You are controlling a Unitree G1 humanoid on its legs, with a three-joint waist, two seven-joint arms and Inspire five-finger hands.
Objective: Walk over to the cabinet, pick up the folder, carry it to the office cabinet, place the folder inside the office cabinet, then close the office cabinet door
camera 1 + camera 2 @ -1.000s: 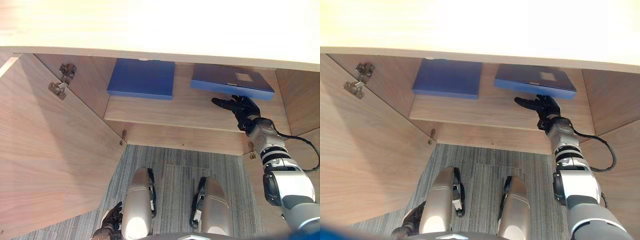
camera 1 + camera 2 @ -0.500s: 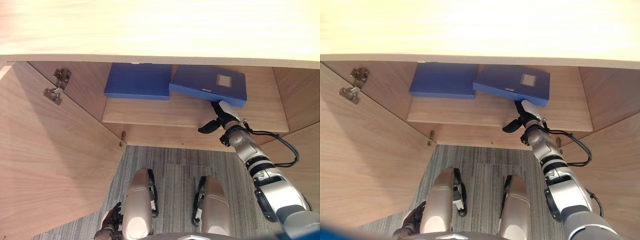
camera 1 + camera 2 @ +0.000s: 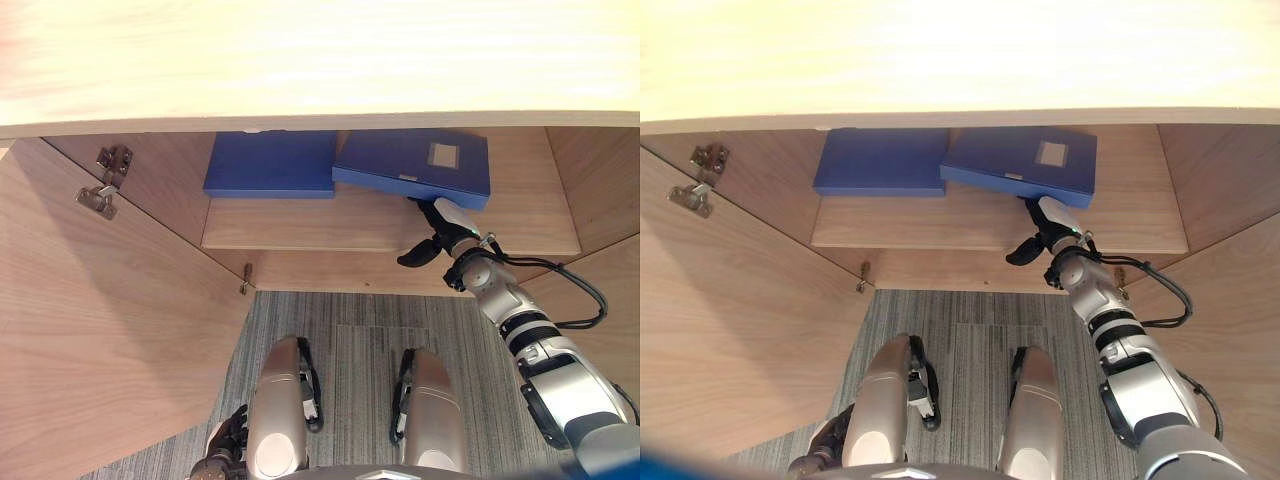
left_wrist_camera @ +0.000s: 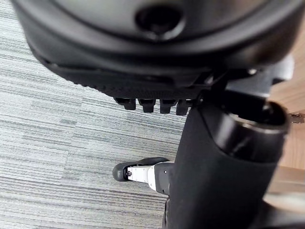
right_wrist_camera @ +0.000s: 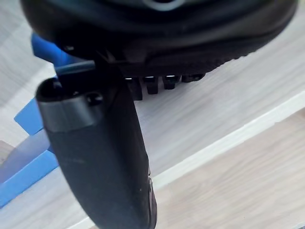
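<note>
The right hand (image 3: 443, 238) was open at the front of the cabinet shelf (image 3: 300, 228), its fingers loose and holding nothing. Just past its thumb lay the blue folder with the label (image 3: 400, 160) — on the shelf, turned a bit crooked. Whether the thumb touched it could not be told. Further along on that hand's left lay a second blue folder (image 3: 270, 165), and their corners met. The left hand (image 3: 226, 440) hung low over the grey carpet (image 3: 350, 330) — open too, holding nothing.

Silver-grey arm (image 3: 545, 365), dark robot hand (image 3: 440, 232)
</note>
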